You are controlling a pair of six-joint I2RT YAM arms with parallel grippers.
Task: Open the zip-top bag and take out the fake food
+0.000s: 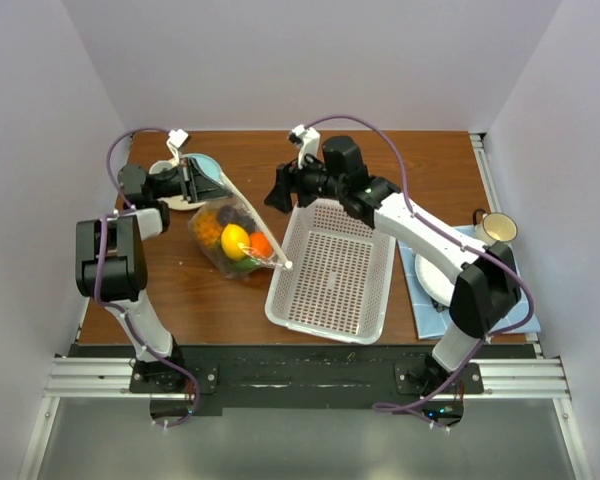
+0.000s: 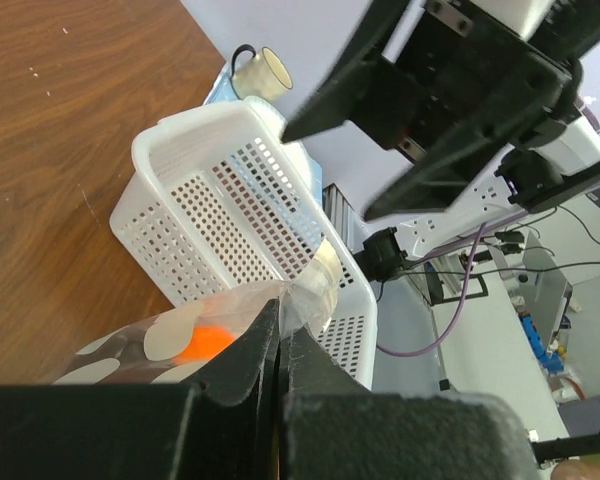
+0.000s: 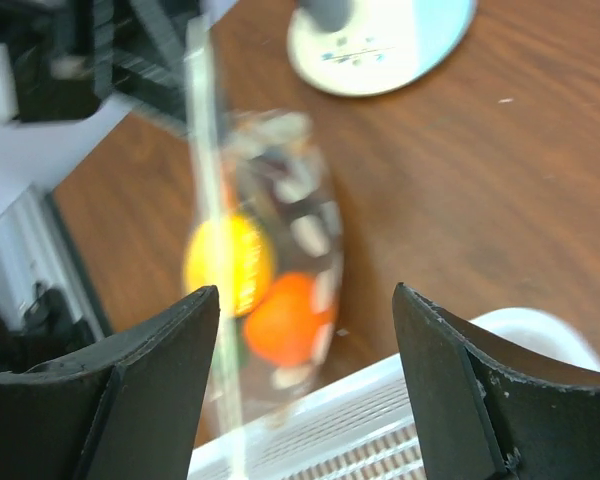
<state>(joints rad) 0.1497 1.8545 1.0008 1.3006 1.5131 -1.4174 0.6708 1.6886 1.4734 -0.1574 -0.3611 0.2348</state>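
Note:
The zip-top bag point(image 1: 235, 235), clear with white dots, hangs tilted between the plate and the basket, its far end in the air above the basket rim. Inside are a yellow lemon point(image 1: 234, 240), an orange point(image 1: 261, 245), a dark piece point(image 1: 226, 214) and a green piece point(image 1: 242, 264). My left gripper point(image 1: 198, 185) is shut on the bag's top edge; in the left wrist view point(image 2: 280, 322) the plastic is pinched between the jaws. My right gripper point(image 1: 279, 190) is open and empty, just right of the bag. In its wrist view point(image 3: 302, 292) the lemon point(image 3: 228, 262) and orange point(image 3: 285, 318) show between the jaws.
A white perforated basket point(image 1: 375, 240) lies right of the bag, also showing in the left wrist view point(image 2: 210, 125). A pale plate point(image 1: 202, 162) sits at the back left. At the right are a blue cloth point(image 1: 412, 275), a white plate point(image 1: 432, 280) and a mug point(image 1: 495, 228).

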